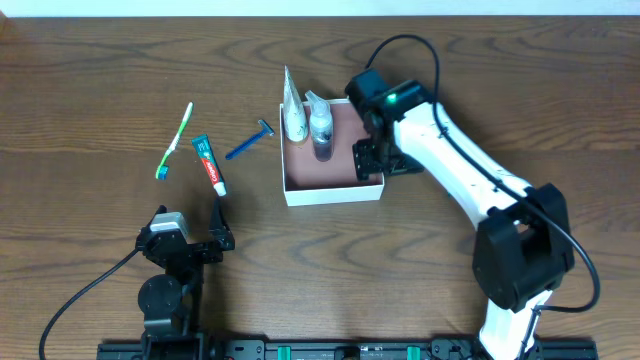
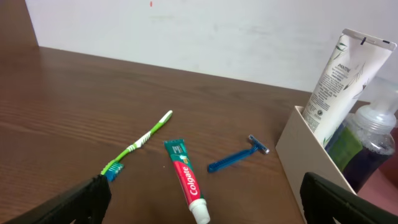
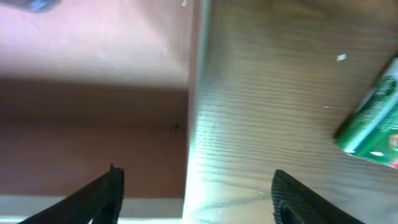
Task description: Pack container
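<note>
Up close: right gripper (image 3: 196,173), black fingers spread wide astride the container (image 1: 335,192) right wall, gripping nothing. Shallow square cardboard box, matte white walls, pinkish-brown floor. Mouth up, no long axis, sides roughly parallel to edges of wood-grain table (image 1: 100,100). Sits centre-back, right of blue razor (image 1: 250,141). Left gripper (image 1: 192,238) fully spread, empty.

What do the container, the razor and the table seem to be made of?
The container: likely cardboard, matte, white outside, pinkish-brown inside; its walls are thin and flat. The razor: probably plastic, smooth blue with a slight shine. The table: wood or wood-look laminate; dark grain lines show, but not which.
</note>
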Action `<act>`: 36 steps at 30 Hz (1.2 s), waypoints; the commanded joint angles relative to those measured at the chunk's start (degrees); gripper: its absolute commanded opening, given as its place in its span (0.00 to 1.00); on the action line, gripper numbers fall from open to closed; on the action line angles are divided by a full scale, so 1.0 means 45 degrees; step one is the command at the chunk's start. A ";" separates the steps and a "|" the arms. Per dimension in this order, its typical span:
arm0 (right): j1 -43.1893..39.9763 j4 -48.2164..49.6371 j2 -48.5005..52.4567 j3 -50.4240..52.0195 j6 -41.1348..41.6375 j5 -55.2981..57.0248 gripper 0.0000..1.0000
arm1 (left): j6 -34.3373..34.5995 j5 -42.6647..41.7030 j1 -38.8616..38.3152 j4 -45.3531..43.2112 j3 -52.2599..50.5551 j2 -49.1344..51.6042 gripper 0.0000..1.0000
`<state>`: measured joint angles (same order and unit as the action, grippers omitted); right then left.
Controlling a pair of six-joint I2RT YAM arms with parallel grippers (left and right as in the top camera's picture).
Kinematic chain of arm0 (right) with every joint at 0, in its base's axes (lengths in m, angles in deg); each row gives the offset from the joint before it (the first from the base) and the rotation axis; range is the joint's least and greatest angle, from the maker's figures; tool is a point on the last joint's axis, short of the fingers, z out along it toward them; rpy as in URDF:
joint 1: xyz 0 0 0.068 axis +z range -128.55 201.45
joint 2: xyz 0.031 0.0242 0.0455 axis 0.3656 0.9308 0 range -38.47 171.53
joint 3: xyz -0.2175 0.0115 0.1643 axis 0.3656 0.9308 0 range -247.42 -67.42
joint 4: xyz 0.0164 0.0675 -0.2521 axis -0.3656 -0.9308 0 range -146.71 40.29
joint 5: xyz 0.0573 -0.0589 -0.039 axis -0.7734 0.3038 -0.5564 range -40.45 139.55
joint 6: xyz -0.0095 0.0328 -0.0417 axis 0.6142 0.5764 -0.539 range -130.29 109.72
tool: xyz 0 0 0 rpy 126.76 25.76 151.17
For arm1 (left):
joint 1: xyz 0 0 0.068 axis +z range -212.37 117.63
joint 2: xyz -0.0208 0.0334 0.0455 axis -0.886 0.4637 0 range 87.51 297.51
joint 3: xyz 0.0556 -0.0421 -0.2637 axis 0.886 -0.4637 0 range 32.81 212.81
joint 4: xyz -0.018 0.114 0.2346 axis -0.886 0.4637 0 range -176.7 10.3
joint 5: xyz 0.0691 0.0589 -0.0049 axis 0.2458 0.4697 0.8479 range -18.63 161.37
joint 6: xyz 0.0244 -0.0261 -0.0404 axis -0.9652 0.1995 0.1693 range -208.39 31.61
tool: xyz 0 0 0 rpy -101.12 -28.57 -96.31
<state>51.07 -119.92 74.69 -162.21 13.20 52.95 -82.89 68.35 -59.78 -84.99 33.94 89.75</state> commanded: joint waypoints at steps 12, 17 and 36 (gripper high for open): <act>-0.3070 -0.0894 -0.2084 -0.1734 -0.0656 0.0282 0.94 | -0.0170 0.0102 0.0039 0.0476 -0.0199 -0.0029 0.98; -0.4911 -0.0729 -0.1836 -0.1005 -0.0971 -0.0364 0.96 | -0.0170 0.0102 0.0039 0.0476 -0.0199 -0.0029 0.98; -0.5940 0.3939 -0.1787 0.5372 -0.1083 -0.0860 0.92 | -0.0170 0.0102 0.0039 0.0476 -0.0199 -0.0029 0.98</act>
<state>24.60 -103.48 66.52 -140.20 8.79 49.28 -82.89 68.37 -59.78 -84.99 33.94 89.75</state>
